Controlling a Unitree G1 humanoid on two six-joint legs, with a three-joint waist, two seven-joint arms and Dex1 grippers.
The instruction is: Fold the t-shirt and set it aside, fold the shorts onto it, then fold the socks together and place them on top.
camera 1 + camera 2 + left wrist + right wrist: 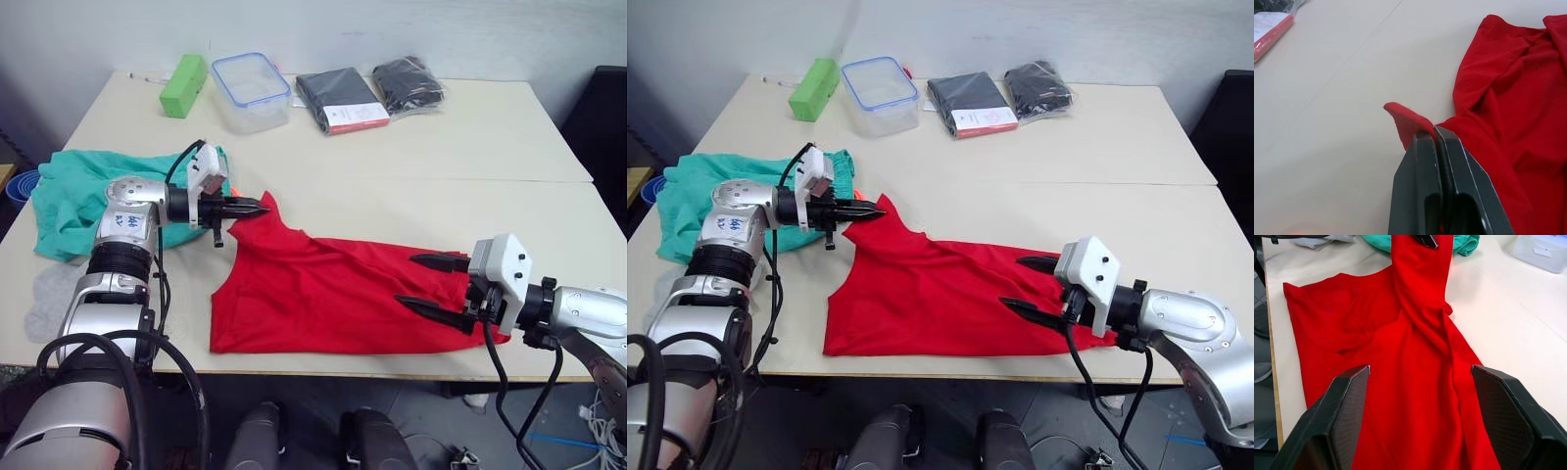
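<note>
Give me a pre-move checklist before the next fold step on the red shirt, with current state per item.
1. Left gripper shut on a corner of the t-shirt: ok.
2. Right gripper open over the shirt's other end, nothing clamped: not ok for a two-handed lift.
3. Shirt lying flat: not ok, wrinkled, with a ridge running from the pinched corner.
4. Shorts off the shirt: ok, bunched beside the left arm.
5. Bare table beyond the shirt: ok.
6. Socks located: cannot tell.

Silver arms, black fingers

Both arms have rounded silver-grey shells with black ribbed joints and looping black cables; each white wrist block carries 2 pointed black fingers, and the left arm (127, 223) bears a small blue marking.
</note>
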